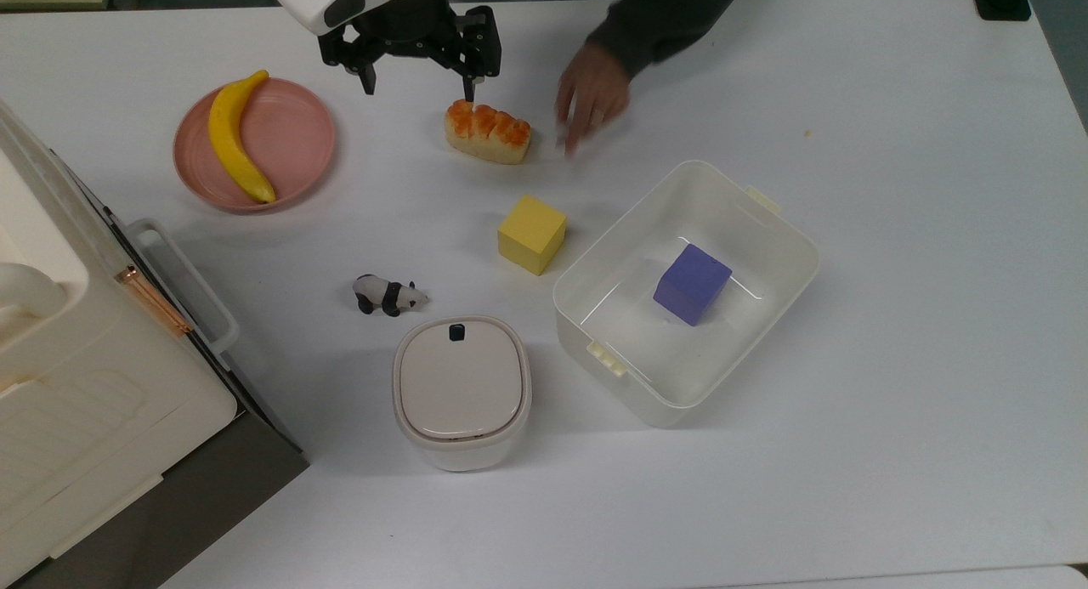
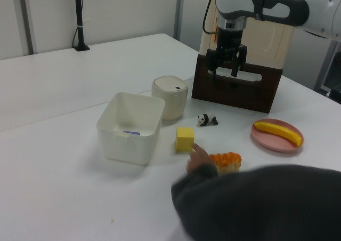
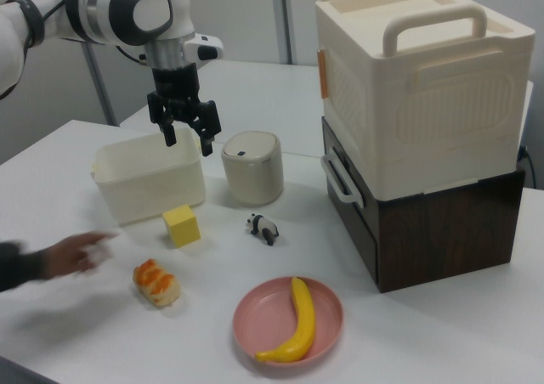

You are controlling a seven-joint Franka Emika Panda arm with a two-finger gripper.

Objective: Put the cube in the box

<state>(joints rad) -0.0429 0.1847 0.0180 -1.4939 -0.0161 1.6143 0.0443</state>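
Cube [image 1: 531, 233] sits on tabletop [image 1: 892, 104] beside box [image 1: 769, 296], ungrasped; end effector [image 1: 418, 86] wide, empty, nothing done yet.

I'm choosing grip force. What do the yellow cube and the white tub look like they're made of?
The yellow cube looks like matte foam or painted wood: flat colour, no glare. The box looks like thin translucent plastic with a smooth, slightly glossy finish: light lines reflect off its floor, and it has rounded moulded corners.
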